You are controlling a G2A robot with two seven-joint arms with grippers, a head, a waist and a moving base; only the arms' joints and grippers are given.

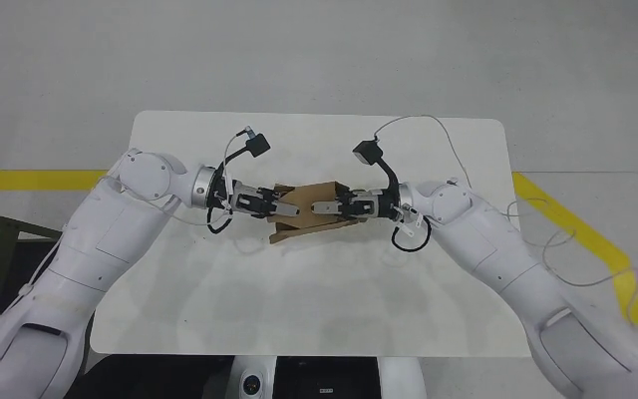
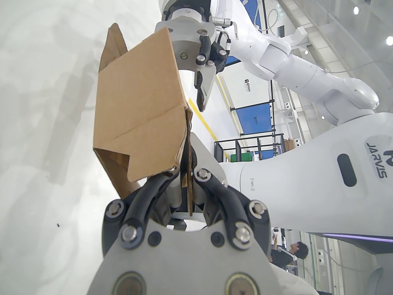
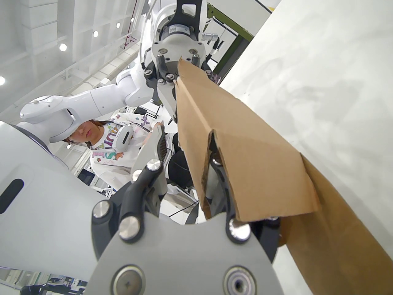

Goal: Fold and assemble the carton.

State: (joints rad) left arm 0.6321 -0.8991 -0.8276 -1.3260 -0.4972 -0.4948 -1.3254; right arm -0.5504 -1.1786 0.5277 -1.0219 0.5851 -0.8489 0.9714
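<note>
A brown cardboard carton (image 1: 309,211), partly opened with loose flaps, hangs well above the middle of the white table (image 1: 399,299) between my two arms. My left gripper (image 1: 286,209) is shut on the edge of one carton (image 2: 138,99) panel, which is pinched between its fingers (image 2: 196,155). My right gripper (image 1: 324,207) is at the opposite end and stands open. One of its fingers (image 3: 155,151) is clear of the cardboard (image 3: 245,161); the other is hidden behind a flap. From the left wrist view, that free finger (image 2: 204,84) stands beside the carton's far edge.
The table surface around the carton is bare white. Thin cables (image 1: 439,130) loop from the right arm over the table's far right part. Yellow floor tape (image 1: 40,180) runs past the table's sides.
</note>
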